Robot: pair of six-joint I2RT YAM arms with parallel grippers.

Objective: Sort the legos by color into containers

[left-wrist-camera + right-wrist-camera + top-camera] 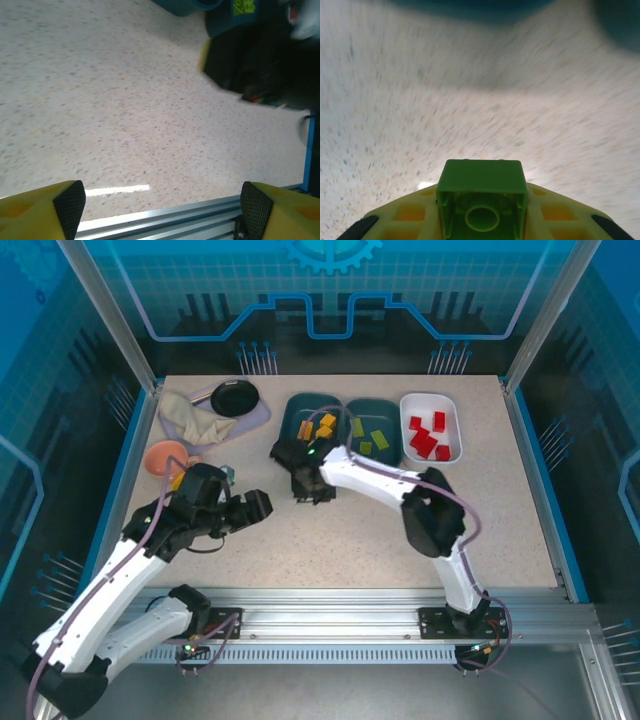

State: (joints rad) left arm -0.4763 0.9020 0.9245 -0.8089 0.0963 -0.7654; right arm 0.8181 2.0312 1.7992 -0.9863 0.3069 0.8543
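Green lego sits clamped in your right hand, over the counter just on the near side of the left teal tray. Your left hand hangs with fingers spread wide, holding nothing.

Bare tabletop lies open at 3 to 4 o'clock and at 6 — the right arm slants across from 5 to centre. Trays crowd 12 to 1; pan and cloth block 11, pink cup 10.

Left tool wide, right tool clamped
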